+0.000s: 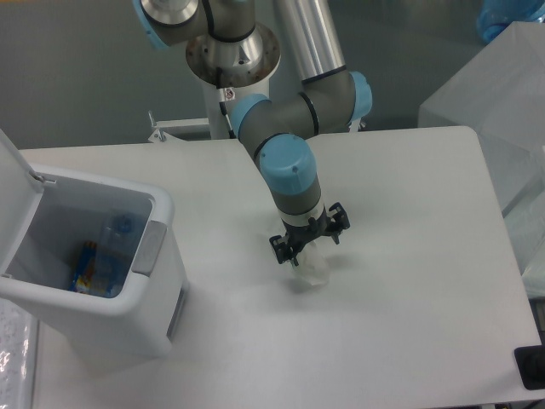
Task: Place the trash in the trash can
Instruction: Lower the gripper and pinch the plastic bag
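Arm: the grey and light-blue arm [285, 128] comes down from the top centre of the frame and bends toward the middle of the white tabletop [400, 324].
Gripper: the black gripper [309, 247] points down at the centre of the frame, right over the wrapper.
Jaws: they stand on either side of the top of the wrapper; whether they press it or are just apart from it cannot be told from this view.
Wrapper: the crumpled translucent-white wrapper [314, 267] lies on the tabletop at the centre of the frame, its upper part hidden under the gripper; its lower part shows below and right of the fingers.
Trash can: the white trash can [157, 294] stands at the lower left of the frame, well apart from the wrapper, with its lid [13, 200] swung up at the left edge and the grey latch [150, 247] on its right rim.
Inside the trash can: the clear bottle [115, 239] lies in it, with a blue-and-yellow packet [85, 268] beside it near the bottom.
Background: a translucent box [494, 94] stands at the upper right, beyond the tabletop edge.
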